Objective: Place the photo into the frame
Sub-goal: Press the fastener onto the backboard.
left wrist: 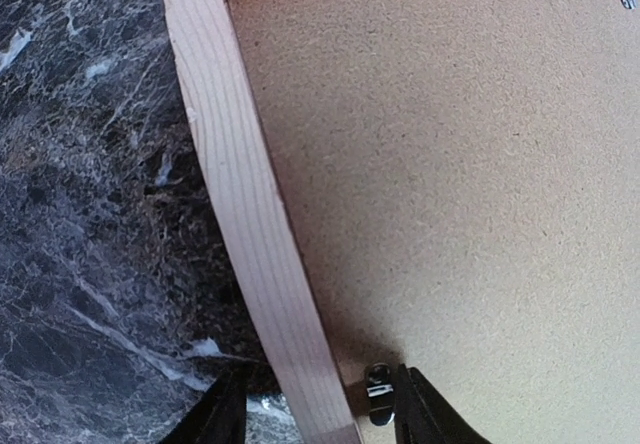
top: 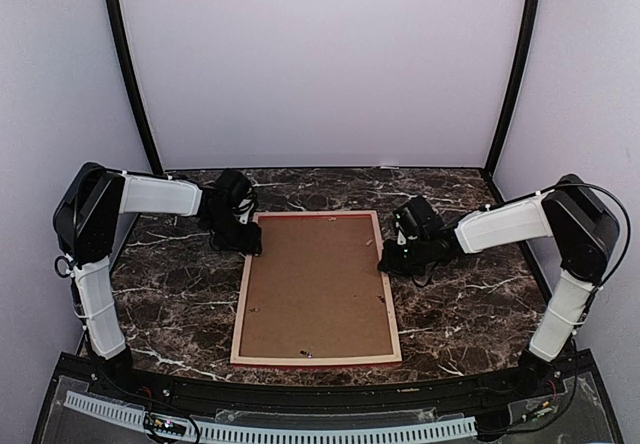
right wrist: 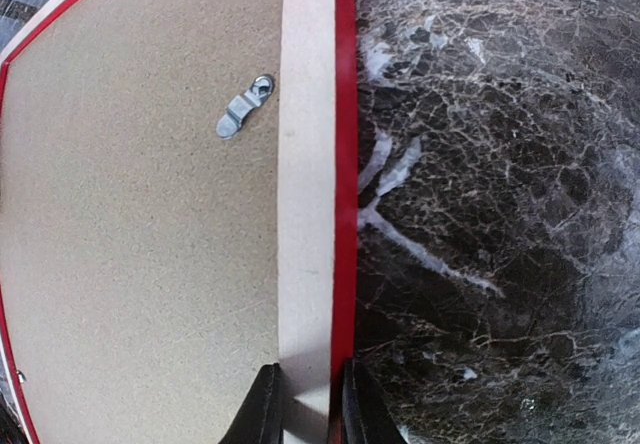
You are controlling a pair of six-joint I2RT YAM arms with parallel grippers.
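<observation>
frame (top: pixel 242 309) back-up, long axis near-far | left hand (left wrist: pixel 318 416) spread astride rail | right hand (right wrist: pixel 310 406) pinches rail

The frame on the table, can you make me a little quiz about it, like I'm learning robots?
1. True or false: the frame lies back side up, with the brown backing board showing.
2. Whose fingers stand wide of the frame's rail without touching it? A) left gripper B) right gripper
3. Fill in: the frame's outer edge is painted ____.
Key: 1 true; 2 A; 3 red.
</observation>
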